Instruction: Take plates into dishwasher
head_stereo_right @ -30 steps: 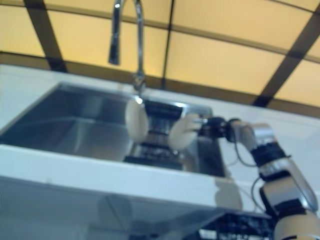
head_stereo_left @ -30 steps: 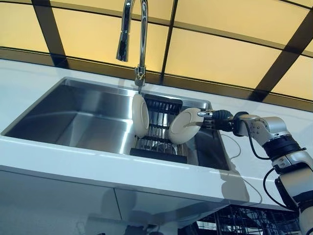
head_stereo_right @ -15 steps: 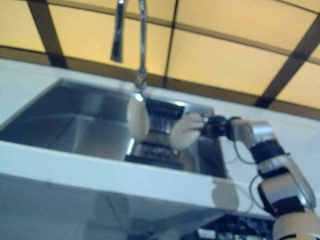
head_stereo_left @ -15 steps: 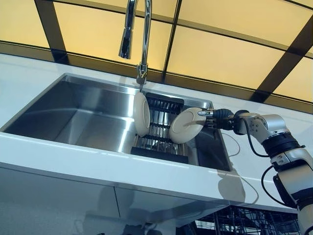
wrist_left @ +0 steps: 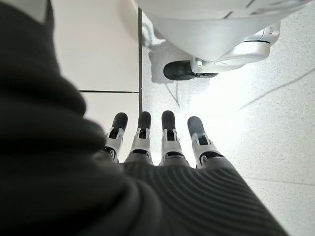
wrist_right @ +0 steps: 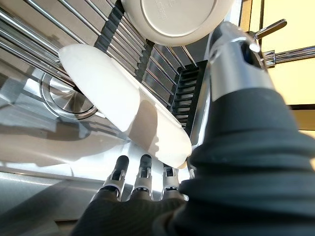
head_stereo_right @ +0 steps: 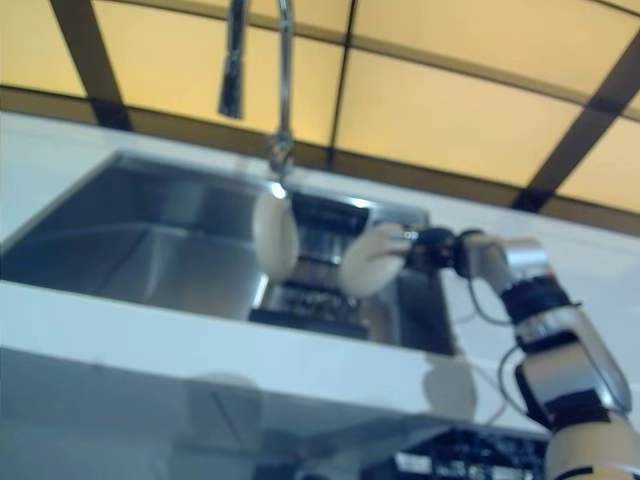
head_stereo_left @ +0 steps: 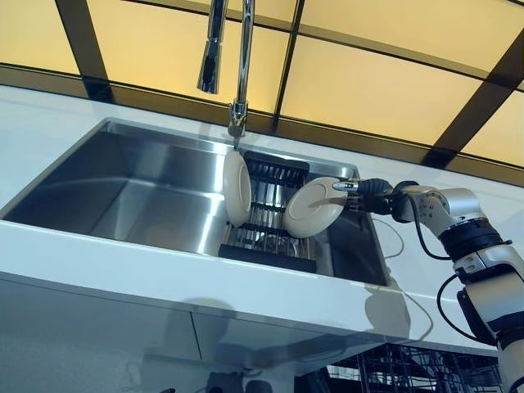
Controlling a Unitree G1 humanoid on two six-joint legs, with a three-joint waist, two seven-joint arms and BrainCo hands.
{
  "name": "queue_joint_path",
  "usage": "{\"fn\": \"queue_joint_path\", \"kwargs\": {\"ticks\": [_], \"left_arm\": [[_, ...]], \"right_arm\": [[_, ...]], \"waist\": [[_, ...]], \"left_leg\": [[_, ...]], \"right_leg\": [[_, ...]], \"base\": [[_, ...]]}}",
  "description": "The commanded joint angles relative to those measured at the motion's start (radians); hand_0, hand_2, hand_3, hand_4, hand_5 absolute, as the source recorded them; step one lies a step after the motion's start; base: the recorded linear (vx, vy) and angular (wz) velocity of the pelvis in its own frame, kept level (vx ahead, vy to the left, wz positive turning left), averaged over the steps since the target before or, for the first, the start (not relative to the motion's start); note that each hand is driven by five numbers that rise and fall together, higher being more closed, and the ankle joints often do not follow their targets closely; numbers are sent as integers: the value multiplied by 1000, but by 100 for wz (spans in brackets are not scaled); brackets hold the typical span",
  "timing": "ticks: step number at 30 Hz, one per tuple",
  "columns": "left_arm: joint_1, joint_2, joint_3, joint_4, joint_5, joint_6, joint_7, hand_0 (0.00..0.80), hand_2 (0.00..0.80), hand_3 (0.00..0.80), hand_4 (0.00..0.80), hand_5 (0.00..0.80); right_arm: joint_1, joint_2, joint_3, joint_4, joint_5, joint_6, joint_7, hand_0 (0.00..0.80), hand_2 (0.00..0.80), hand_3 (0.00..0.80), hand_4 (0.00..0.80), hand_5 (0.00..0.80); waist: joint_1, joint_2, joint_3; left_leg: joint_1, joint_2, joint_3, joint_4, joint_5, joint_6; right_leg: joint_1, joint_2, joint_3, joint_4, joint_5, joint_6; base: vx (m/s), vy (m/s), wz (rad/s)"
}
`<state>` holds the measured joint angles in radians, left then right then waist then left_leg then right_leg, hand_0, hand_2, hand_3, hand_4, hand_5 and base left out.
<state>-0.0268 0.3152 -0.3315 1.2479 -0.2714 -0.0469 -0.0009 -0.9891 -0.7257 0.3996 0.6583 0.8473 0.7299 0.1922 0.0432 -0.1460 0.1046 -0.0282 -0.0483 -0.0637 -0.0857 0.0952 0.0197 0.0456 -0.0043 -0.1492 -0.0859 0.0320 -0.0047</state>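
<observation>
Over the steel sink (head_stereo_left: 123, 196), the right hand (head_stereo_left: 366, 196) is open at the rim of a round white ceramic plate (head_stereo_left: 313, 208) still resting in the black dish rack (head_stereo_left: 266, 214). Stiff, glossy, likely slippery and breakable, it wants a firm edge grip. Another white plate (head_stereo_left: 236, 189) stands racked. Left hand (wrist_left: 162, 142) hangs with fingers straight.

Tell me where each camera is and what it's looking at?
Left eye view: on the head, looking at the sink, faucet, two plates in the rack; the right arm reaches in.
Right eye view: beside it, same scene.
Left wrist view: on the left wrist, facing the floor; the left hand hangs open.
Right wrist view: on the right wrist, looking along the right hand, which is open beside the near plate.
Shared: both eye views and the right wrist view show the far plate standing in the rack.
</observation>
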Motion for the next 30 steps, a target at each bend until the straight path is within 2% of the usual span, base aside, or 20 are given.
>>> {"fn": "queue_joint_path", "kwargs": {"ticks": [1,14,30], "left_arm": [[-51,10,-32,24,-19,-24,1,0,0,0,0,0],[-47,15,-25,29,2,-22,-6,0,0,0,0,0],[-51,19,-22,31,0,-25,-10,0,0,0,0,0]], "right_arm": [[-86,17,34,57,28,-10,4,0,0,0,0,0],[-113,-47,28,91,-14,0,44,0,0,0,0,0],[-109,-65,27,114,-6,14,51,0,0,0,0,0]], "waist": [[38,-2,10],[26,-9,-10],[23,-6,-9]], "left_leg": [[42,-16,19,-2,-97,28],[53,-12,33,-2,-102,27],[58,-13,32,-2,-105,28]], "right_leg": [[-24,-27,18,-1,36,55],[-19,-22,34,-1,39,57],[-17,-21,43,-1,39,56]], "base": [[0,0,0],[0,0,0],[0,0,0]]}}
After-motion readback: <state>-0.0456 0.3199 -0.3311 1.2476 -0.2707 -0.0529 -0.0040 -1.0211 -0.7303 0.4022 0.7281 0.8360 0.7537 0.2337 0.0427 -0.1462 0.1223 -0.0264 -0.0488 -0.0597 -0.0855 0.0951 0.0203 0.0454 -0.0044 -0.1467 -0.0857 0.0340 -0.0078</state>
